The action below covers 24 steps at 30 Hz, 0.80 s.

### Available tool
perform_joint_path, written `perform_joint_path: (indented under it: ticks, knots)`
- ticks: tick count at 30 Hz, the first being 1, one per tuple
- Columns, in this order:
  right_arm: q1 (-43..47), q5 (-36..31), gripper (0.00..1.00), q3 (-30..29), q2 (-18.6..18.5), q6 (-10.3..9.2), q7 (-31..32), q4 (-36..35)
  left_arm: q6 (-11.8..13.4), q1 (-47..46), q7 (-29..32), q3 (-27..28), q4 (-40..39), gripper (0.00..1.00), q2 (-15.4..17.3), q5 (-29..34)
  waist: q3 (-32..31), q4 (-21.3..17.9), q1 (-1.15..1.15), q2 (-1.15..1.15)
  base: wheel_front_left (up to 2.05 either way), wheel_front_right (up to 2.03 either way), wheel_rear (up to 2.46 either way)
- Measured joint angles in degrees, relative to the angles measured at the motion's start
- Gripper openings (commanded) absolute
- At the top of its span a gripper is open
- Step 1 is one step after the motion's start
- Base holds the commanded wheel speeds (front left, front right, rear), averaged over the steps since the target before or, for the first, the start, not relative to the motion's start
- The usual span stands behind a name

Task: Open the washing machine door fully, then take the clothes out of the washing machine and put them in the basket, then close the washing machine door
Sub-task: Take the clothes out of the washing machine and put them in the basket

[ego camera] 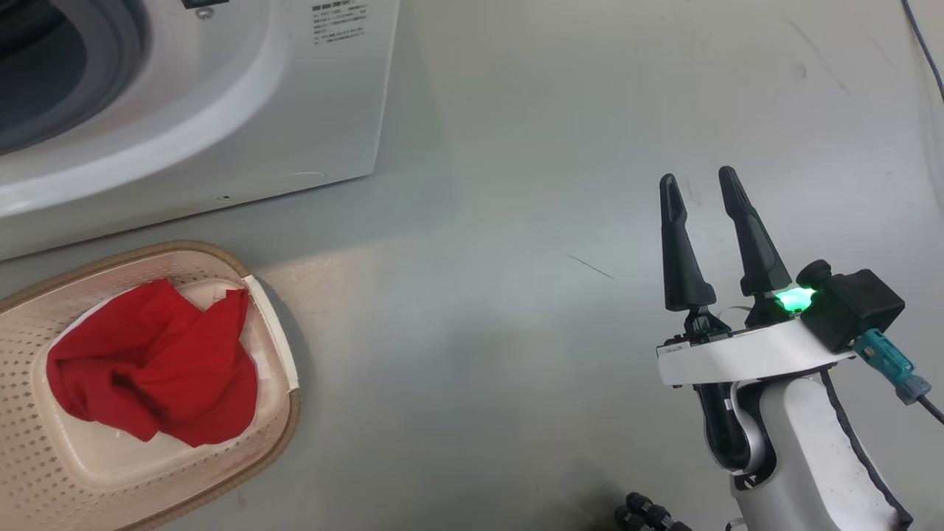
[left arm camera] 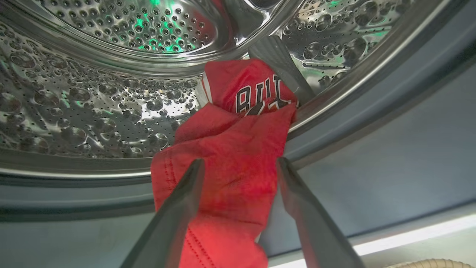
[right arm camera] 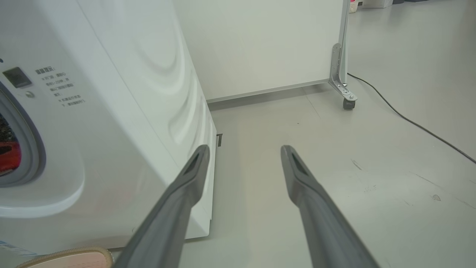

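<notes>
Jersey [left arm camera: 230, 141] drapes over the drum lip [left arm camera: 74, 172] — left tool [left arm camera: 238, 162] wide around it, right tool [ego camera: 698, 177] wide.

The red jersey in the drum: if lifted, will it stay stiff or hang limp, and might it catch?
The jersey is creased and draped over the drum lip, so it will probably hang limp. It looks thin, likely light. Its far end lies beside a grey rib and might drag.

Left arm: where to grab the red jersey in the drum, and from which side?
Grip the bunched fold of the jersey that drapes out over the drum lip, coming straight in from the door opening. It sticks out toward the left gripper, whose open fingers straddle it; the lettered part lies deeper, against the drum paddle.
</notes>
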Motion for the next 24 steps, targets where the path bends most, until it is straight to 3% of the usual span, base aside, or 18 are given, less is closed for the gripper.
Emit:
perform_joint_path:
  ticks: [9, 24]
  knots:
    - [-0.81, 0.62, 1.0, 0.46, 0.03, -0.76, 0.0, -0.14, 0.3, -5.33, 3.54, 1.32, 4.91, 1.0, 1.41, -0.01, 2.8, -2.94, 0.0, 0.0, 0.0, 0.0, 0.0]
    - [-1.82, 1.1, 1.0, 1.27, 0.08, -1.71, 0.0, -0.33, 1.8, -10.61, 5.11, 1.86, 10.27, 1.0, 2.64, 0.62, 4.74, -4.19, 0.0, 0.0, 0.0, 0.0, 0.0]
